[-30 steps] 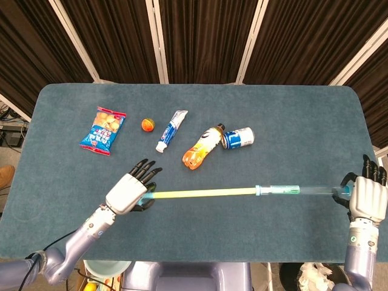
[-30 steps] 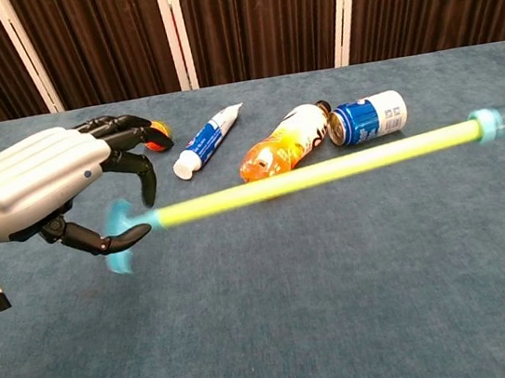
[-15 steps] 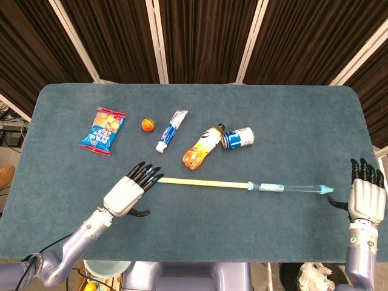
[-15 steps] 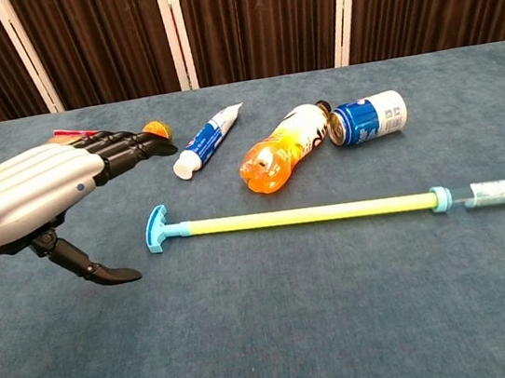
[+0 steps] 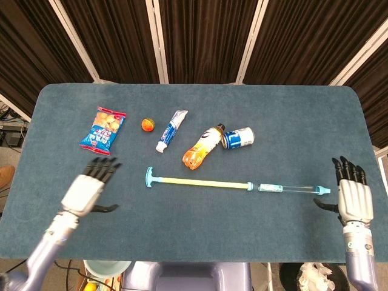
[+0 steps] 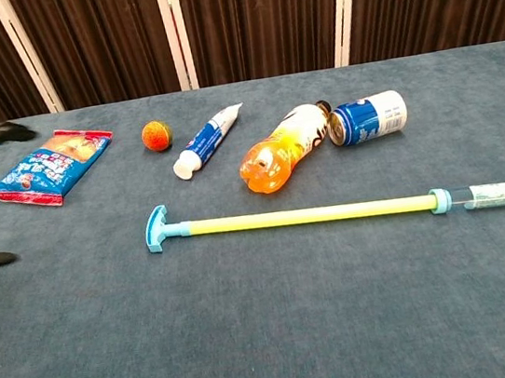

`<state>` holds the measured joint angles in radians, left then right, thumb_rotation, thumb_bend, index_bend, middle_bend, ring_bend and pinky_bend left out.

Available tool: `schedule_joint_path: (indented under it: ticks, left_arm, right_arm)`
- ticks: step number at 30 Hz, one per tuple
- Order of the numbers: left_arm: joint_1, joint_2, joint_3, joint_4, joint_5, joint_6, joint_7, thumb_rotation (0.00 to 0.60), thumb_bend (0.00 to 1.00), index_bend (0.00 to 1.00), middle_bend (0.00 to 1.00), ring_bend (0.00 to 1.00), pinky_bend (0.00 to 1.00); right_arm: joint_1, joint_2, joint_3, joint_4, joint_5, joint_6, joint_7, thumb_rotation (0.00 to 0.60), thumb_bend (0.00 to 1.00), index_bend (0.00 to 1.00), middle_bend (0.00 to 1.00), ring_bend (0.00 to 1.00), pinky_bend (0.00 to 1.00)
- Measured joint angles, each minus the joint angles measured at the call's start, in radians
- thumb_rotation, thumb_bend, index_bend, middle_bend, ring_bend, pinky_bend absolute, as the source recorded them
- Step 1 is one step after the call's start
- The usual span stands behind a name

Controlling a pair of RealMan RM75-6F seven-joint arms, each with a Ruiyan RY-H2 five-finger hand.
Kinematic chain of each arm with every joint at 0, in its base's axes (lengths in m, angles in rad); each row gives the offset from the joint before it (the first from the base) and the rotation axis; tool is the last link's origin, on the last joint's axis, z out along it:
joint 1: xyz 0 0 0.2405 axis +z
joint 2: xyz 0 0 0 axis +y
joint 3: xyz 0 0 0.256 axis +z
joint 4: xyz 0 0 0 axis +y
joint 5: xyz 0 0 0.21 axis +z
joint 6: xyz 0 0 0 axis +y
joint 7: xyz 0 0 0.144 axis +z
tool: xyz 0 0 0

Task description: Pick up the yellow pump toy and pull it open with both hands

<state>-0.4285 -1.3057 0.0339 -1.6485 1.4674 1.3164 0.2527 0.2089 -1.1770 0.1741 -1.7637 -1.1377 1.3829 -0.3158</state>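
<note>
The blue surface (image 5: 303, 121) carries the yellow pump toy (image 5: 206, 182), lying flat with its rod drawn far out of the clear barrel, so the pull looks done. The left hand (image 5: 85, 191) and right hand (image 5: 350, 197) flank its ends, apart from it, fingers spread wide and holding nothing, apparently because the toy needs no further grip.

Glossy plastic pump toy (image 5: 206, 182) on matt, felt-like table (image 5: 291, 121).

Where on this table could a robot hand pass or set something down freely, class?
Bare cloth lies along the near edge of the table, below the pump toy, and across the far right, beyond the can. It is crowded from the snack bag past the ball and toothpaste to the orange bottle.
</note>
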Motion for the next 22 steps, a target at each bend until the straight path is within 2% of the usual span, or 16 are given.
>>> schedule_joint_path:
  ticks: [5, 10, 16, 22]
  left_arm:
    - [0.073, 0.081, 0.013, -0.032, -0.030, 0.052, -0.016, 0.600, 0.00, 0.04, 0.00, 0.00, 0.04]
    - [0.125, 0.101, 0.022, -0.005, 0.007, 0.139, -0.046, 0.600, 0.00, 0.03, 0.00, 0.00, 0.04]
    - [0.193, 0.102, 0.022, 0.092, 0.071, 0.255, -0.085, 0.600, 0.00, 0.02, 0.00, 0.00, 0.04]
    - [0.243, 0.123, -0.006, 0.089, 0.031, 0.284, -0.119, 0.600, 0.00, 0.01, 0.00, 0.00, 0.04]
  right_arm:
    - [-0.033, 0.008, -0.045, 0.048, -0.155, 0.069, 0.043, 0.600, 0.09, 0.04, 0.00, 0.00, 0.00]
    - [-0.080, 0.014, -0.080, 0.096, -0.243, 0.150, 0.089, 0.600, 0.09, 0.04, 0.00, 0.00, 0.00]
    - [-0.123, 0.026, -0.094, 0.120, -0.270, 0.193, 0.126, 0.600, 0.12, 0.04, 0.00, 0.00, 0.00]
    - [-0.143, 0.027, -0.100, 0.121, -0.288, 0.216, 0.128, 0.600, 0.13, 0.04, 0.00, 0.00, 0.00]
